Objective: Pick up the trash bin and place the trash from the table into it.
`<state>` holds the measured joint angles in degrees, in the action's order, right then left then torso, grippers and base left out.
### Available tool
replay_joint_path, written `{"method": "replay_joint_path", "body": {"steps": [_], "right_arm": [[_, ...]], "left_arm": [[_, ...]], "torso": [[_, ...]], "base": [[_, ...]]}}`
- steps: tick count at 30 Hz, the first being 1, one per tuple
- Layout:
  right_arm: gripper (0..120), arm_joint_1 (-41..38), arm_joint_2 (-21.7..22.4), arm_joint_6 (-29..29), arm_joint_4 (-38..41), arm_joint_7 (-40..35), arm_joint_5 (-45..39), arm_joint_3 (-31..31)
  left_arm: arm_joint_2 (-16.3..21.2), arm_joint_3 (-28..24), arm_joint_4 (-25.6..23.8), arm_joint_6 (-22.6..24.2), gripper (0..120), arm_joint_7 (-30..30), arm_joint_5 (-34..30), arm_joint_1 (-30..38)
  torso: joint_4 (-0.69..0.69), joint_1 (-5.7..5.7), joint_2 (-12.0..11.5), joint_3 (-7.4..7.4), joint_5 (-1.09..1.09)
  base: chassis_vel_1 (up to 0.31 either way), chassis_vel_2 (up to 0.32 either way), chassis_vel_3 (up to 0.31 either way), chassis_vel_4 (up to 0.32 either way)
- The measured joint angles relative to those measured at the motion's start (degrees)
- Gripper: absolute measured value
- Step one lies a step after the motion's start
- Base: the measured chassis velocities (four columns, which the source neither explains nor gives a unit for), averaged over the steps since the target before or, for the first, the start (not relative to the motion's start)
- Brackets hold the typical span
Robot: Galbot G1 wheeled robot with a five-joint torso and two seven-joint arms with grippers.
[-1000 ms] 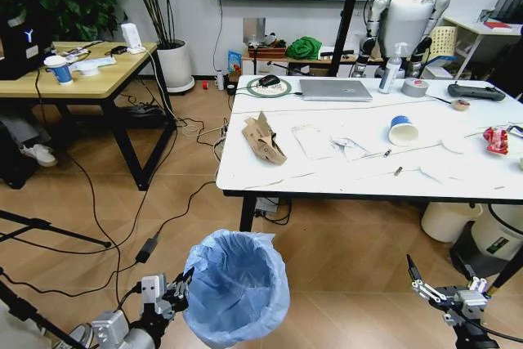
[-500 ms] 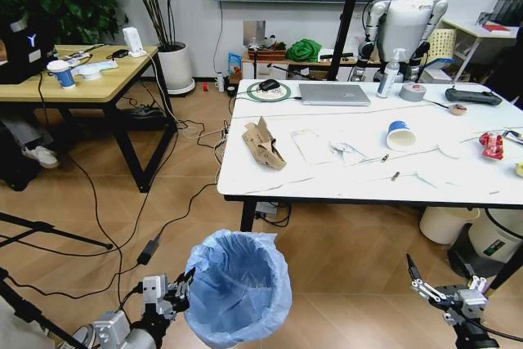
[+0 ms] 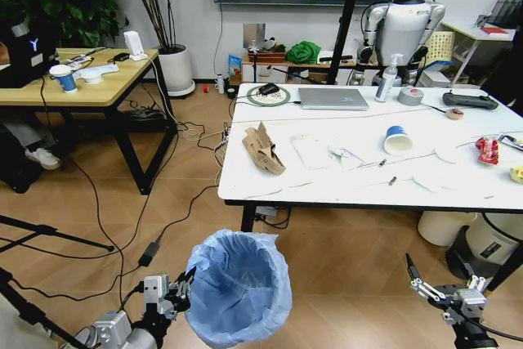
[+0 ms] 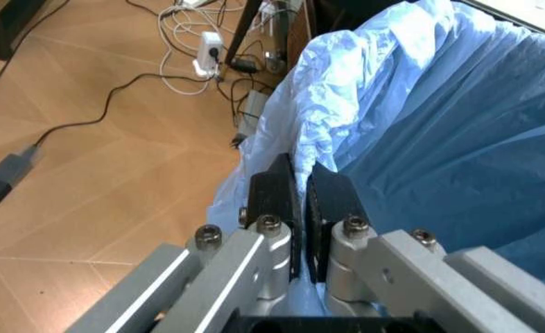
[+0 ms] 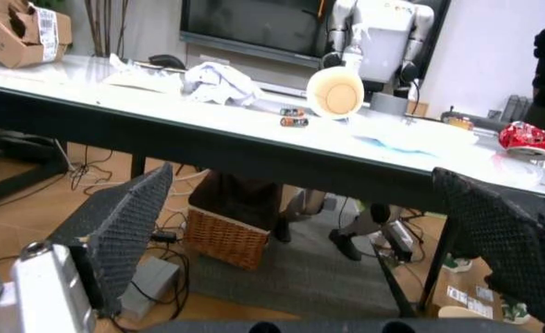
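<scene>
The trash bin point(image 3: 239, 285), lined with a light-blue bag point(image 4: 439, 132), hangs low at the front left, in front of the table point(image 3: 327, 190). My left gripper point(image 3: 181, 290) is shut on the bag-covered rim, its black fingers point(image 4: 274, 191) pinching the plastic. My right gripper point(image 3: 439, 277) hovers open at the lower right, below table height, holding nothing. On the marble-look top lie the trash items: a brown cardboard piece point(image 3: 263, 149), clear wrappers point(image 3: 310, 151), a white-and-blue paper cup point(image 3: 398, 140), a crushed red can point(image 3: 488, 150) and a yellow wrapper point(image 3: 516, 173). The cup point(image 5: 338, 91) faces the right wrist view.
A silver laptop point(image 3: 333, 98), a tape roll point(image 3: 410, 96) and a spray bottle point(image 3: 388, 79) stand at the table's far side. A wooden desk point(image 3: 82, 79) is at the left, with cables point(image 3: 163, 202) across the floor. Two other bins point(image 3: 470, 230) sit under the table's right end.
The whole head view has shifted: the table appears slightly farther and lower in the picture, so the camera moved. Both grippers and the held bin keep their places relative to me.
</scene>
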<state>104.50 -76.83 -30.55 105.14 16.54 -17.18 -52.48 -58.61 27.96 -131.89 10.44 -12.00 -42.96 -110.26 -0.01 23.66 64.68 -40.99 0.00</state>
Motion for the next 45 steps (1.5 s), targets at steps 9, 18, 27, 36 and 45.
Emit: {"method": "replay_joint_path", "body": {"steps": [9, 18, 27, 36, 45], "right_arm": [[100, 0.07, 0.10, 0.06, 0.05, -0.04, -0.05, -0.08], [100, 0.09, 0.11, 0.15, 0.16, -0.06, -0.06, -0.09], [100, 0.21, 0.15, 0.14, 0.19, -0.08, -0.11, -0.20], [100, 0.89, 0.48, 1.32, 1.73, -0.11, -1.02, 0.75], [100, 0.63, 4.55, 3.27, 3.88, -2.98, -1.95, 4.18]], "left_arm": [[-0.15, -0.30, 0.15, -0.01, 0, 0.09, 0.08, 0.13], [-0.18, -0.26, 0.16, -0.01, 0, 0.02, 0.15, 0.13], [-0.24, -0.27, -0.59, 0.20, 0, -2.07, 0.10, -0.34], [-0.52, -0.13, -1.88, -0.42, 0, -3.10, 3.64, -1.04], [3.09, 1.58, -3.23, 1.83, 0, 0.00, 0.73, -1.49]], "torso": [[0.00, 1.16, 2.56, -1.41, 0.00], [0.00, 2.33, 5.20, -2.87, 0.00], [0.00, 3.56, 7.97, -4.40, 0.00], [-0.01, 4.25, 9.56, -5.34, -0.01], [0.00, 4.19, 9.42, -5.27, 0.01]], "base": [[0.000, 0.000, 0.000, 0.000], [0.000, 0.000, 0.000, 0.000], [0.000, 0.000, 0.000, 0.000], [0.000, 0.000, 0.000, 0.000], [0.000, 0.000, 0.000, 0.000]]}}
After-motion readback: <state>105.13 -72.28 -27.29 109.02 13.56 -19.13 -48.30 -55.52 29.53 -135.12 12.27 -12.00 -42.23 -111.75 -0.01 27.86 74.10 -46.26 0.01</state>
